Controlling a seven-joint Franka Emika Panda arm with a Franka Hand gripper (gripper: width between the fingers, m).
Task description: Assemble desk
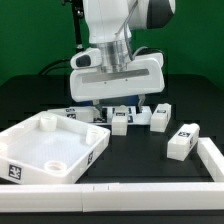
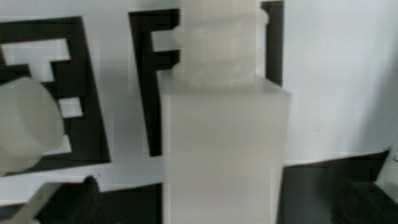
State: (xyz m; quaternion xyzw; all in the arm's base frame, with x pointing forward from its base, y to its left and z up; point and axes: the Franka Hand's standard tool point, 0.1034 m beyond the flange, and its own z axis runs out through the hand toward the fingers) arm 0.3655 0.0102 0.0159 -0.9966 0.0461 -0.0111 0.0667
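Note:
The desk top [image 1: 50, 150], a white rimmed tray with round corner sockets, lies at the exterior view's front left. Several white tagged legs lie on the black table: one under my hand [image 1: 120, 122], one beside it [image 1: 158, 117], one further toward the exterior view's right [image 1: 182, 140]. My gripper [image 1: 117, 104] hangs low over the first leg. In the wrist view that leg [image 2: 222, 130] runs lengthwise between my fingers [image 2: 63, 200], its narrower end pointing away. My gripper [image 2: 222, 208] is open, with a gap on each side of the leg.
The marker board [image 2: 54, 90] with black tags lies under and behind the leg, and shows as [image 1: 78, 111] in the exterior view. A white rail [image 1: 130, 186] borders the table's front and the exterior view's right side [image 1: 213, 158]. Another white part [image 2: 18, 125] lies beside the leg.

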